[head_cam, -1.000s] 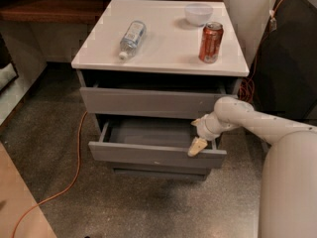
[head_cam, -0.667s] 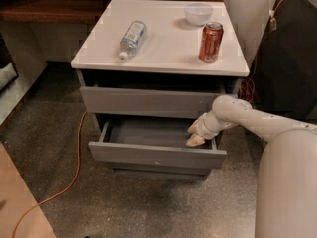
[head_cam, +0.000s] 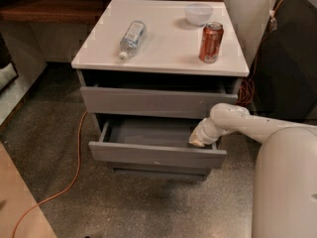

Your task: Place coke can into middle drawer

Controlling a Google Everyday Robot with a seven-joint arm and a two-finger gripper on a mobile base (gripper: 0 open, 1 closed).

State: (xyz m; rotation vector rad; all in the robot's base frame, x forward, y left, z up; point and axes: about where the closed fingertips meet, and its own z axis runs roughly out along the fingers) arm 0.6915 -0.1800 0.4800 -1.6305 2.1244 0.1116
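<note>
Centrally, a grey drawer cabinet with a white worktop (head_cam: 163, 43) is seen from above and in front. On the worktop, the coke can (head_cam: 211, 42) stands upright near the right front edge, well apart from the drawers below. A small white bowl (head_cam: 198, 14) sits just behind the can, near the back edge; what it contains cannot be told. A clear water bottle (head_cam: 132, 38) with a blue-white label lies on its side toward the left, cap pointing at the front edge.

Below the worktop, the upper drawer front (head_cam: 153, 102) sits under a dark gap. The middle drawer (head_cam: 156, 155) is pulled out, exposing a wide, shallow grey tray. The only thing within the tray is the end effector (head_cam: 198, 137), which hangs low at the right end, just behind the drawer's front panel. The end effector is together, though it appears only as a pale tip against the grey interior. It carries nothing visible. The white arm (head_cam: 247, 125) reaches in from the right, bending down at a rounded joint beside the cabinet, and the robot body (head_cam: 285, 182) fills the lower right corner.

An orange cable (head_cam: 77, 162) runs across the speckled floor at left.
</note>
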